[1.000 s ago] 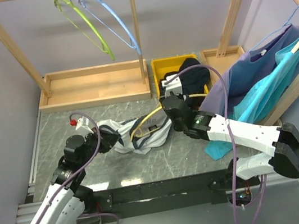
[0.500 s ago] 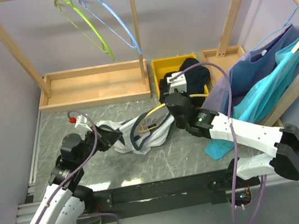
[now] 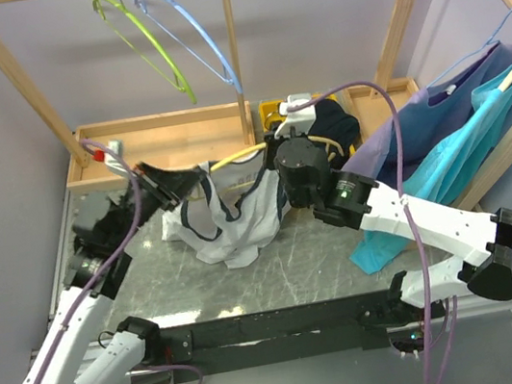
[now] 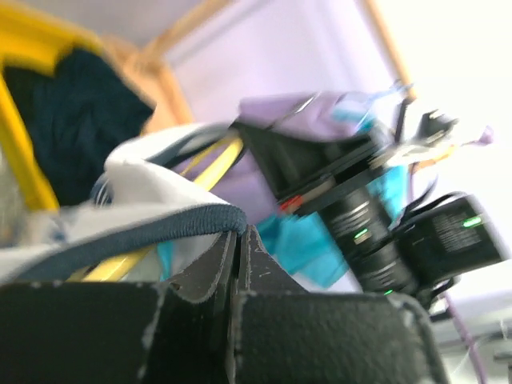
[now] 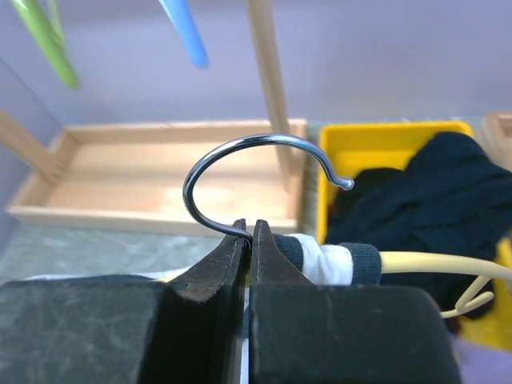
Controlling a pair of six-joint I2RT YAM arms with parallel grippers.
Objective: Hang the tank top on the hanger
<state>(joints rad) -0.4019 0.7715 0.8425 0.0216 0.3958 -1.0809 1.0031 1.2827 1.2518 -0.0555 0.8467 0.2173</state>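
Note:
The tank top, white with navy trim, hangs lifted above the table between both arms. My left gripper is shut on its navy trim at the left side. The yellow hanger runs through the garment's top. My right gripper is shut on the base of its metal hook, and in the top view this gripper sits at the garment's right. A white strap with navy edges wraps the hanger's arm beside the jaws.
A lime-green hanger and a light-blue hanger hang on the wooden rack at the back. Below them lies a wooden tray. A yellow bin holds a dark garment. Purple and teal garments hang at the right.
Both arms have risen and moved toward the back, lifting the tank top and hanger off the table. The left gripper has pulled the trim up and toward the back.

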